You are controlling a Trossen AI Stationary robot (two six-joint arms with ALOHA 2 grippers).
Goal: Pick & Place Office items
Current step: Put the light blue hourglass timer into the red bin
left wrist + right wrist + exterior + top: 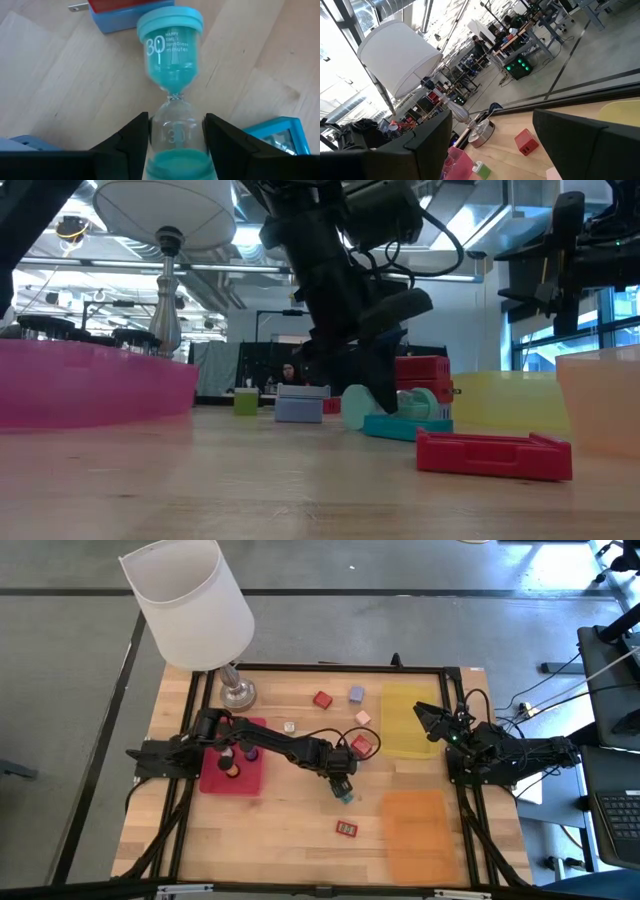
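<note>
- teal hourglass (172, 75) lies on its side on the wooden table (280, 830), near the middle, just right of centre
- print on its glass reads "30" with "HAPPY TIME / Sand Glass / minutes"; a second "30" shows on the near bulb
- long axis runs straight away from the left gripper (176, 145), cap end farthest off
- left gripper fingers pinched onto the near bulb, both pads touching the glass
- hourglass near end cut off by the frame edge in the left wrist view; in the low view the fingers hide only its middle
- teal flat piece (280, 137) just beside it, partly cut off; blue-and-red block (122, 12) beyond the cap, top cropped
- right gripper (425, 720) hovers over the yellow mat (410, 720), fingers apart, holding nothing
- lamp (195, 615) at the table's far left
</note>
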